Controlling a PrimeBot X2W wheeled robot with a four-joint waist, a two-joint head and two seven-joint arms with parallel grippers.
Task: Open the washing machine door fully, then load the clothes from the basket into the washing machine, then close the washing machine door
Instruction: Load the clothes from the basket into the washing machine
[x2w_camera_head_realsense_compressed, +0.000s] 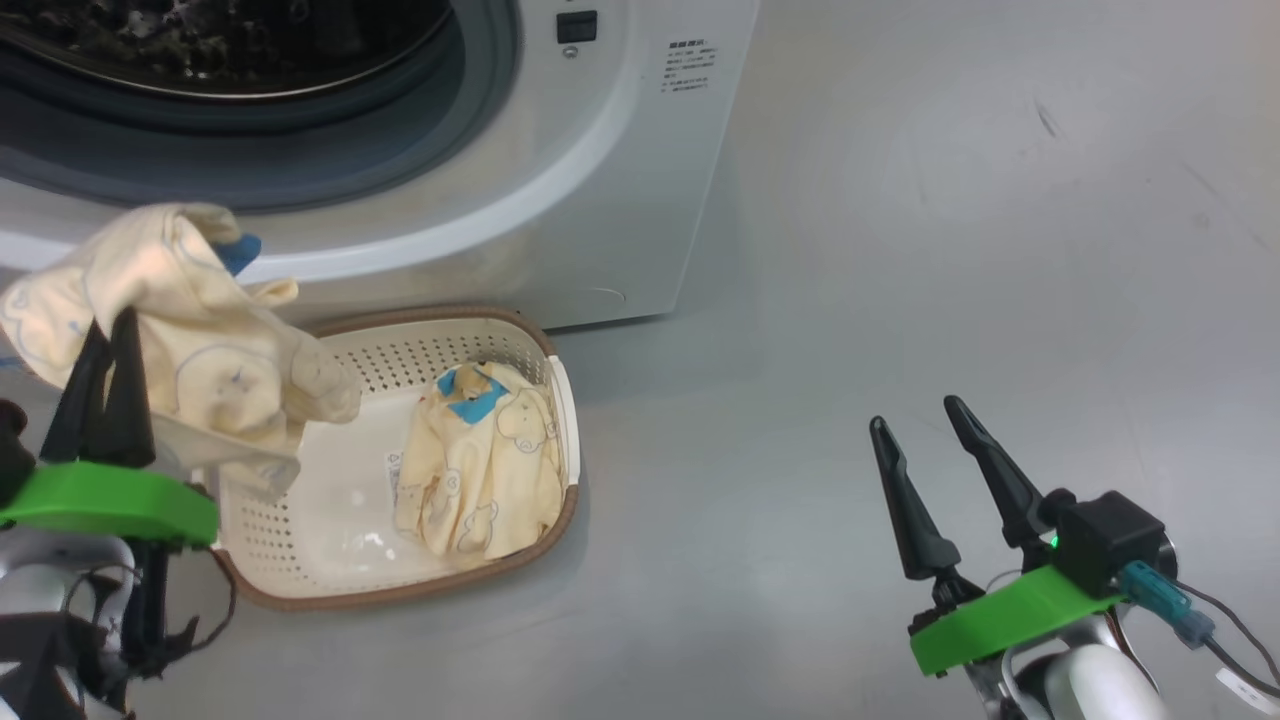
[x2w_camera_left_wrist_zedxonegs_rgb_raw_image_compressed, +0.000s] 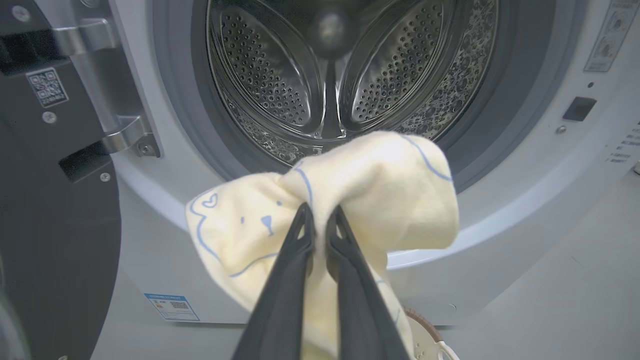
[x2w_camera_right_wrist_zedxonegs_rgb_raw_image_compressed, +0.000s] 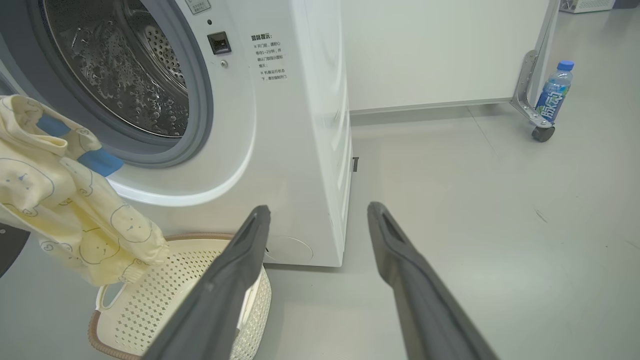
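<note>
yellow garment (x2w_camera_left_wrist_zedxonegs_rgb_raw_image_compressed: 370, 200) hangs clamped in the left claw (x2w_camera_left_wrist_zedxonegs_rgb_raw_image_compressed: 320, 212), just in front of the drum of the washing machine (x2w_camera_left_wrist_zedxonegs_rgb_raw_image_compressed: 525, 200); its door (x2w_camera_left_wrist_zedxonegs_rgb_raw_image_compressed: 60, 240) stands open. a second garment (x2w_camera_head_realsense_compressed: 485, 465) lies in the basket (x2w_camera_head_realsense_compressed: 430, 316) below. right claw (x2w_camera_head_realsense_compressed: 914, 412) is spread, empty. loading looks unfinished, and closing the door is left.

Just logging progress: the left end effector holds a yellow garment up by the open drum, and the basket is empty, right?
Not quite. The basket is not empty: the head view shows a second garment lying in it. The rest stands: the left end effector holds a yellow garment up by the open drum.
</note>
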